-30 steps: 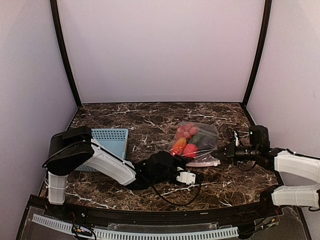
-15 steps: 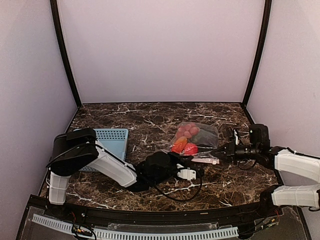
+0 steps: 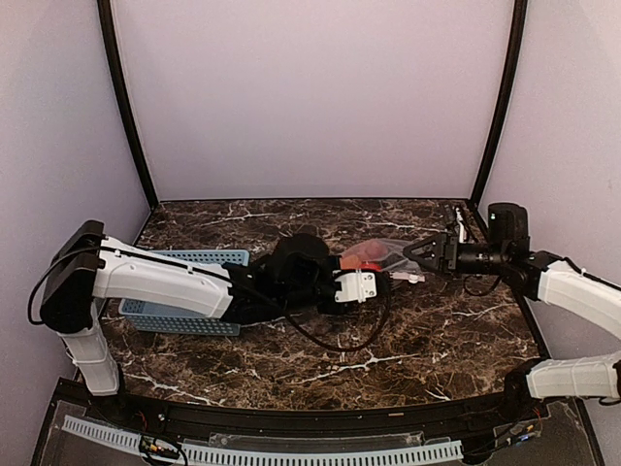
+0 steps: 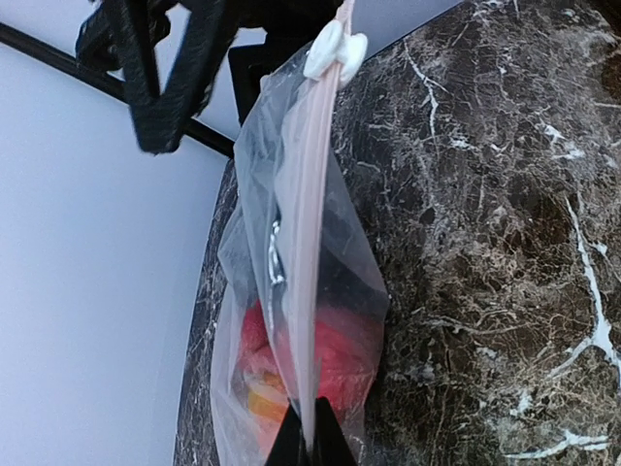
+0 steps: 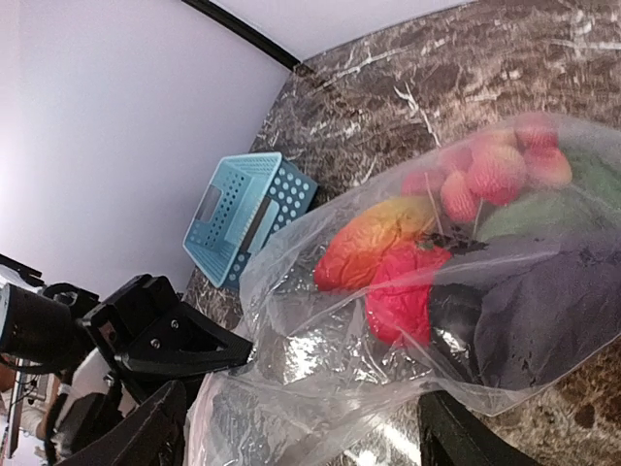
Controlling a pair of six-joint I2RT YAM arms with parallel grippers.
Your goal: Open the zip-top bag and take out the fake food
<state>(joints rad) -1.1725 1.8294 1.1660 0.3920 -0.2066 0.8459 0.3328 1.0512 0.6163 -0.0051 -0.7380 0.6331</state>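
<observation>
From above, the bag [image 3: 390,252] hangs between the two end effectors, toward the far right corner of the worktop [image 3: 456,330]. The left end effector [image 3: 380,279] reaches in from the left and the right end effector [image 3: 412,250] from the right edge. Red food [image 3: 363,254] shows through the plastic. A blue basket [image 3: 199,258] sits near the left edge, and the left arm [image 3: 165,282] crosses over it and hides most of it. A black cable [image 3: 330,340] hangs in a loop from the left wrist.

In the left wrist view, the fingertips [image 4: 289,442] are pinched together on the pale zip strip [image 4: 306,252]. The strip runs up to a white slider [image 4: 330,47] beside the right end effector's black frame.

In the right wrist view, the fingers [image 5: 141,432] stand wide apart with the bag's crinkled edge between them. Inside the bag are red balls [image 5: 485,170], an orange-red piece [image 5: 374,238], a red piece [image 5: 403,291], a green vegetable [image 5: 543,214] and an eggplant [image 5: 543,325].
</observation>
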